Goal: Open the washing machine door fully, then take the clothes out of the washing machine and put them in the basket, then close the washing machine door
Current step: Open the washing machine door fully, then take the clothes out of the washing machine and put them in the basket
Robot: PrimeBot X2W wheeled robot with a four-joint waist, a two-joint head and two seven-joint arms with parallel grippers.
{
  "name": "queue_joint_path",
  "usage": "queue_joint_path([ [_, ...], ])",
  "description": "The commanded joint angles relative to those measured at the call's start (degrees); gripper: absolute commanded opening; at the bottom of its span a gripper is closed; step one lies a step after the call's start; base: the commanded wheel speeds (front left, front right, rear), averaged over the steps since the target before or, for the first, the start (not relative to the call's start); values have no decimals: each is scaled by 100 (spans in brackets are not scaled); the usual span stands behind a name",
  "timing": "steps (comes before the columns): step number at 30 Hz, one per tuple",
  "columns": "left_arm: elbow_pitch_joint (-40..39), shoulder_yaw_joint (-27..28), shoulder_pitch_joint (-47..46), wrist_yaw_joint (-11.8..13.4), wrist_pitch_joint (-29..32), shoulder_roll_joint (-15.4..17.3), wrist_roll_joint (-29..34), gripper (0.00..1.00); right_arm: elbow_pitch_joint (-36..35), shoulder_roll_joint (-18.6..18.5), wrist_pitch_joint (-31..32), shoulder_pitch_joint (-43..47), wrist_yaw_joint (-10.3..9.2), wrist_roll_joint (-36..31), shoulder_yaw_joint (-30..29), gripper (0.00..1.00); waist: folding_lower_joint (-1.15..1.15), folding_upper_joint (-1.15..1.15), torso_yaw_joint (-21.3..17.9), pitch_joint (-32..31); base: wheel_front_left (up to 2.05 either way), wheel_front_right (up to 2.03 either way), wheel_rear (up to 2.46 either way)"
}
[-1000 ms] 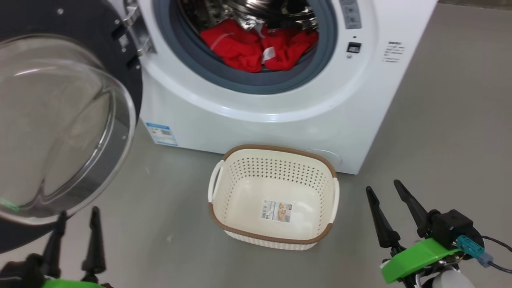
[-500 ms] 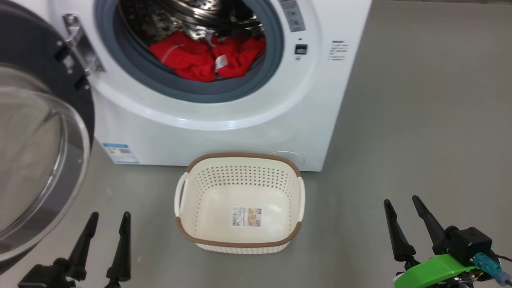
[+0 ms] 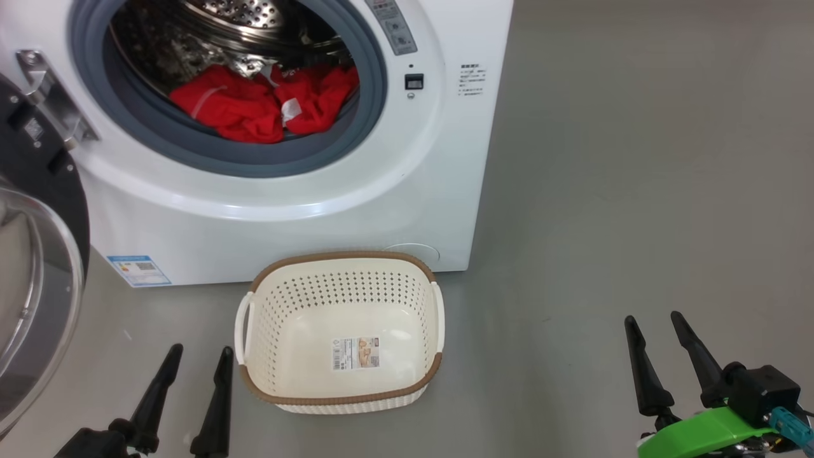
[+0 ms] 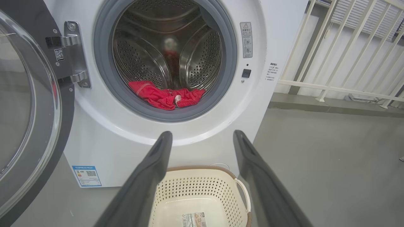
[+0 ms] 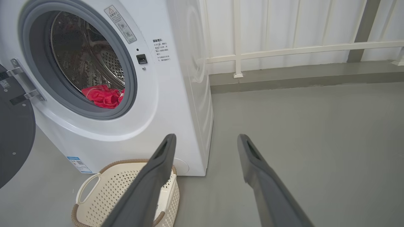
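Observation:
The white washing machine [image 3: 356, 210] stands with its round black door [image 3: 38, 267] swung wide to the left, its glass bowl bulging toward me. Red clothes [image 3: 261, 105] lie at the front of the steel drum, also seen as red clothes [image 4: 164, 96] and clothes [image 5: 102, 96]. The cream basket [image 3: 340, 267] with a brown rim sits on the floor before the machine, holding nothing but a label. My left gripper [image 3: 197, 353] is open just left of the basket. My right gripper [image 3: 655, 321] is open well to its right, over bare floor.
Grey floor [image 3: 636, 191] stretches to the right of the machine. A white railing [image 5: 284, 50] and white wall run behind it. A metal hinge [image 4: 74, 53] joins door to machine at the left.
The head camera has turned right: machine, door and basket all sit further left in the picture. Both grippers stay open; the clothes lie as before.

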Motion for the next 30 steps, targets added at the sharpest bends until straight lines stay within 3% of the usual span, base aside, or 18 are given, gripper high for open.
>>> queue_joint_path([
  [1, -142, 174, -64, 9, -28, 136, -26, 100, -173, -40, -69, 0, 36, 5, 74, 100, 0, 0, -44, 21, 0, 0, 0],
  [30, -71, 210, -135, 9, -28, 203, -146, 100, -192, 15, -69, -53, 36, -39, 46, 100, 0, 0, -31, 57, 0, -2, 1],
])
